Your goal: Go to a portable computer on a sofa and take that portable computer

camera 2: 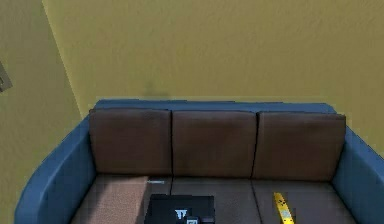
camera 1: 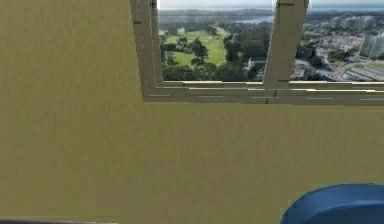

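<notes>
The task's thing is nearest: a flat black slab of a portable computer (camera 2: 183, 209) with a small pale mark on its top. It lies at the bottom edge of the arm side view, on the middle seat cushion of the sofa, and it looks closed and level. I judge it stiff and thin, fairly heavy for so slim a thing, with a smooth lid that would slide under a loose hold and a hinge and screen that would not bear a knock. Its broad face offers nothing to hold, so the best purchase is probably across one edge, near the middle of that edge so that it does not swing. The soft cushion should give a little and let a finger get under it. The state of the gripper cannot be told from these views. Just beside the computer, on the seat cushion to its right, lies a thin yellow strip with dark marks (camera 2: 283, 206), apart from it; what it is I cannot tell. Behind stand three upright brown back cushions (camera 2: 213, 143) in a row, set in the rounded blue frame of the sofa (camera 2: 55, 180). Past that rises a plain yellow wall (camera 2: 220, 50). In the forward view a blue rounded part (camera 1: 335, 205), likely the sofa's arm, sits at the bottom right corner. Beyond it the same yellow wall carries a grey-brown-framed window (camera 1: 282, 45) that looks out on green trees and distant buildings.
</notes>
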{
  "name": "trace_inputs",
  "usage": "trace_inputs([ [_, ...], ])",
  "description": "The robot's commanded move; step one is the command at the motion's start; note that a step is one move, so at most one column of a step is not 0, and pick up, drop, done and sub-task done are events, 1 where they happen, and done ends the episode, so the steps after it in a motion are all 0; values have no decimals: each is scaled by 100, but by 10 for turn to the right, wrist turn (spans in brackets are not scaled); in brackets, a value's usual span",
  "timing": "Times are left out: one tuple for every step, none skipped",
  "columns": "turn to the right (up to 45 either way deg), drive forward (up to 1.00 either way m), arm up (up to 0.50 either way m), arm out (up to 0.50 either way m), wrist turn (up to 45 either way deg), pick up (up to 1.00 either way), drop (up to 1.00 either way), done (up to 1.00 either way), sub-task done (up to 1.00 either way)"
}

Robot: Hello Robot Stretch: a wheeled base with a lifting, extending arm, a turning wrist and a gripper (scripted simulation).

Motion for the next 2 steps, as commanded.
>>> trace_inputs([
  [0,0,0,0,450,0,0,0,0],
  [0,0,0,0,450,0,0,0,0],
])
